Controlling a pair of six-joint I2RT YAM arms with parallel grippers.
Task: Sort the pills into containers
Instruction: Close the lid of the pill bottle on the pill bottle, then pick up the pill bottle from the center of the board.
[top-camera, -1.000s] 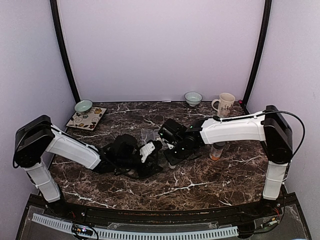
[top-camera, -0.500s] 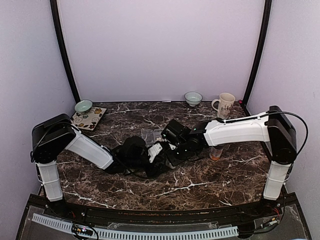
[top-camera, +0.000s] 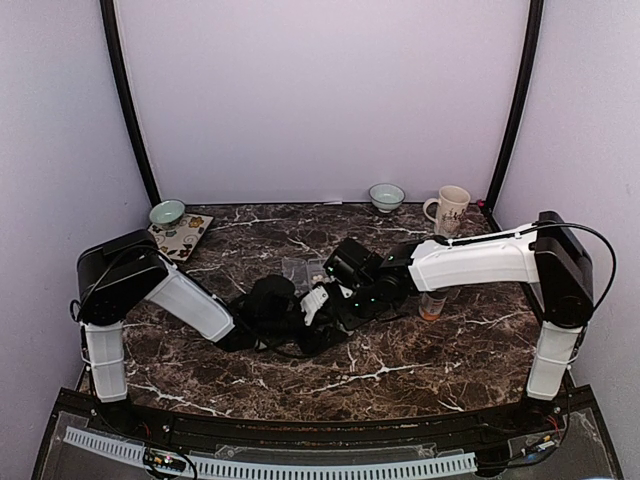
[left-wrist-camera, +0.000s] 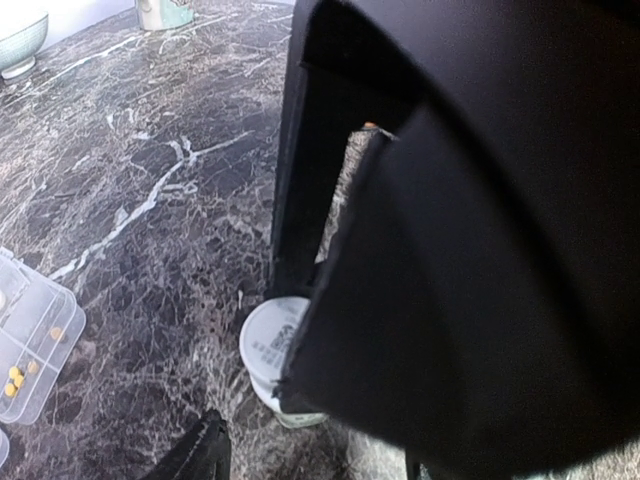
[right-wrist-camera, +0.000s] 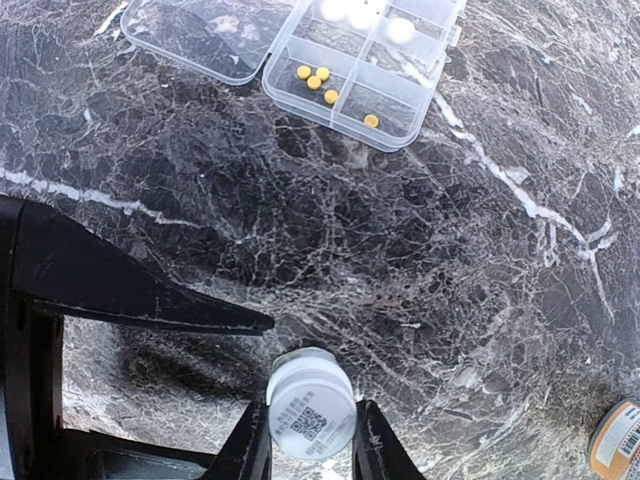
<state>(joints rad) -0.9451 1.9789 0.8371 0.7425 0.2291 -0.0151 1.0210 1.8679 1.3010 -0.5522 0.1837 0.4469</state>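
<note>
Lost most of left wrist view to a black arm housing (left-wrist-camera: 480, 250), right side of small white bottle (left-wrist-camera: 268, 345) included. Can only see a corner of pill box (left-wrist-camera: 30, 345) at left edge there. Cropped by top edge in right wrist view too, along with some white pills (right-wrist-camera: 400, 30). Can't resolve pills from top camera. Can't read left hand (top-camera: 325, 305) opening from top camera: overlapped with right hand (right-wrist-camera: 310, 440) mid-frame from above. Clipped at lower right corner of right wrist view: orange bottle (right-wrist-camera: 618, 440).
</note>
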